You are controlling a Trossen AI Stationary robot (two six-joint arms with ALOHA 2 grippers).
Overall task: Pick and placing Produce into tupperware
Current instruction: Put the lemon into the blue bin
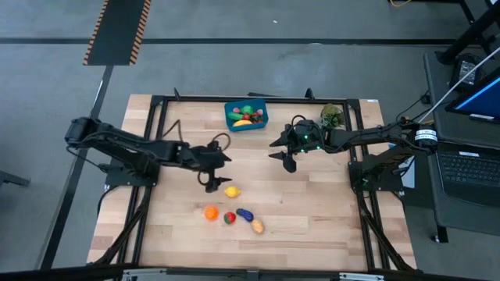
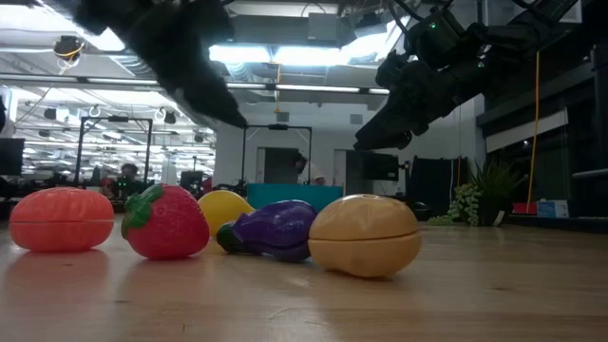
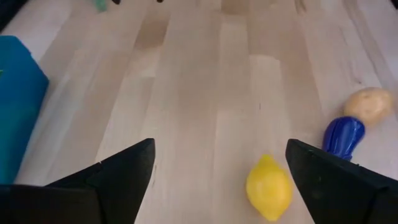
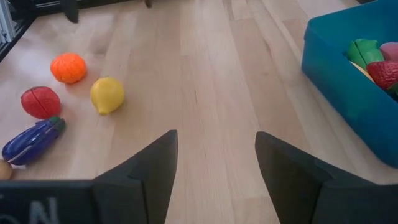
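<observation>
Two dark robot arms reach in over a pale wooden bench [image 1: 312,211] strewn with toy produce. The left pincer [image 1: 216,172], fingers spread wide and grasping nothing, hangs above the boards just beside a lemon [image 1: 232,191]; in its own wrist view the lemon [image 3: 268,186] lies between the parted fingers [image 3: 121,174], nearer one of them. The right pincer [image 1: 283,153] hovers near the middle of the bench, its fingers [image 4: 152,168] also parted with only bare wood between them, well apart from any produce.

The blue box [image 1: 246,115] sits at the far edge of the bench, between the two arms, already holding several pieces: something yellow, green and red show over its rim. In the right wrist view a green piece [image 4: 365,51] and a strawberry [image 4: 385,71] are visible inside the box [image 4: 342,81].

Five pieces lie loose near the front edge: the lemon, an orange [image 1: 211,212], a strawberry [image 1: 229,218], an eggplant [image 1: 245,215] and a potato [image 1: 257,226]. Eggplant and potato lie just beside each other.

A leafy sprig [image 1: 332,115] rests at the far right corner, close behind the right arm. A laptop [image 1: 469,168] sits open on a stand off to the right.
</observation>
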